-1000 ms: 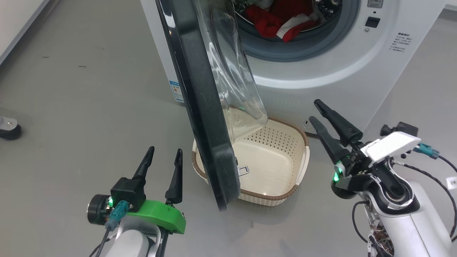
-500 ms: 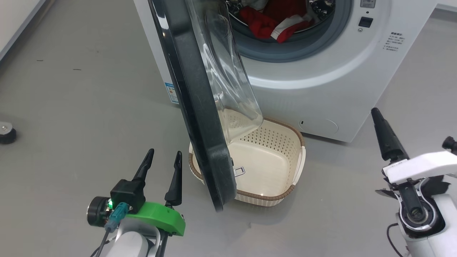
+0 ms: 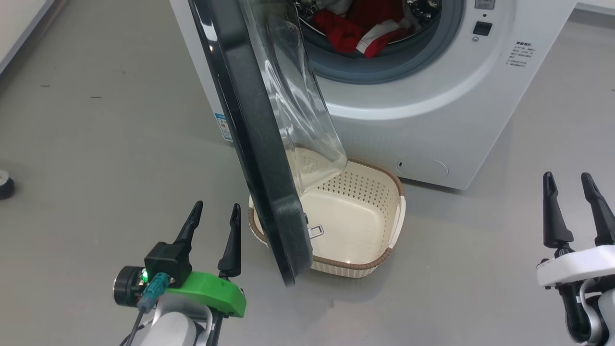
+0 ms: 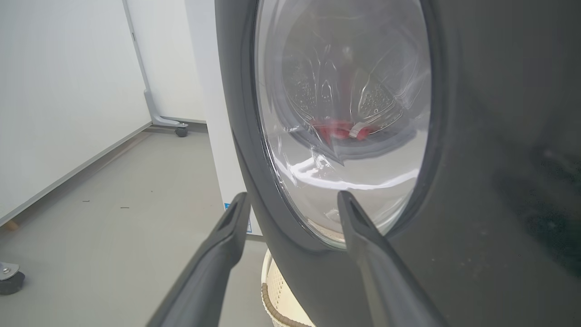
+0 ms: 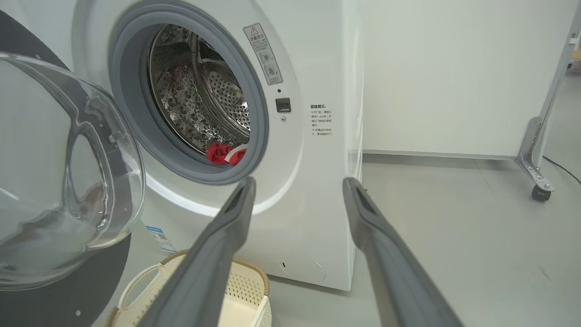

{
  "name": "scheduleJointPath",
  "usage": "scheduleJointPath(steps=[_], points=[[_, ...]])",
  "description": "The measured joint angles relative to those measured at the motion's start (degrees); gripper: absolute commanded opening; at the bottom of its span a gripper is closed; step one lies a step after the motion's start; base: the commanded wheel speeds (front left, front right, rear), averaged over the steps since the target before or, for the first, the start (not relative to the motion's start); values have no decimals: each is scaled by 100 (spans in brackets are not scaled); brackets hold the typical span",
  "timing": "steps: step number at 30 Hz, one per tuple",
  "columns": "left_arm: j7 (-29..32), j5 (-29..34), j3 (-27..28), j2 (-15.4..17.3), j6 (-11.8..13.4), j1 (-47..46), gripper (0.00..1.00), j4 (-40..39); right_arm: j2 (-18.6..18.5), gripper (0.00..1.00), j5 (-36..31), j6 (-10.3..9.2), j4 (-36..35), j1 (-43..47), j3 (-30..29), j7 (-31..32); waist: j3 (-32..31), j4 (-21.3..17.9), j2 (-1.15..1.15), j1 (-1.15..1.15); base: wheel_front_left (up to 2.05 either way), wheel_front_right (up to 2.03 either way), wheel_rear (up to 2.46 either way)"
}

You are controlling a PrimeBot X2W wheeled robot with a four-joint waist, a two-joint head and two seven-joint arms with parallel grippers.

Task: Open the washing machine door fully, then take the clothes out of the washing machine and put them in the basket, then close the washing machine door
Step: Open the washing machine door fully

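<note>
Large round washing machine door [image 3: 259, 144], glossy black rim, bulging clear glass bowl: swung out from the machine and edge-on in the head view. Its lower edge hangs over the left part of the basket.

Red and white clothes [image 3: 358, 31]: in the steel drum, heaped low in the opening behind the grey rubber gasket.

Big white front-loading washing machine [image 3: 423, 120]: stands on the grey floor [image 3: 96, 120].

Small cream perforated plastic basket with brown woven-look rim [image 3: 353, 265]: on the floor just in front of the machine, cream bottom bare.

Left claw [image 3: 216, 206]: released, fingers spread, gripping nothing. It sits low, just left of the door's lower edge, apart from it and facing the door's outer face.

Right claw [image 3: 567, 177]: released, fingers spread, gripping nothing, well to the right of the basket and apart from the machine.
</note>
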Motion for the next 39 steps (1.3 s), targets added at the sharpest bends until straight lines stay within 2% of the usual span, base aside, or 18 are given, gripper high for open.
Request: scheduleJointPath(steps=[4,10,21,26,39], points=[[0,0,-9,0,0,2,100,12,58,100,-450,-301,15,98,-42,90,-6,-19,0,0,0,0,0],[0,0,-14,0,5,10,100,32,461,100,-888,-539,-243,179,-307,158,-20,-39,0,0,0,0,0],[0,0,-23,0,7,11,100,38,944,100,-1526,-530,-413,512,-155,159,7,-20,0,0,0,0,0],[0,0,-20,0,7,12,100,82,1156,100,-1719,-431,-435,560,-30,159,-11,-9,0,0,0,0,0],[0,0,-23,1,9,13,100,109,1422,100,-1911,-310,-438,650,-118,159,-5,-6,0,0,0,0,0]])
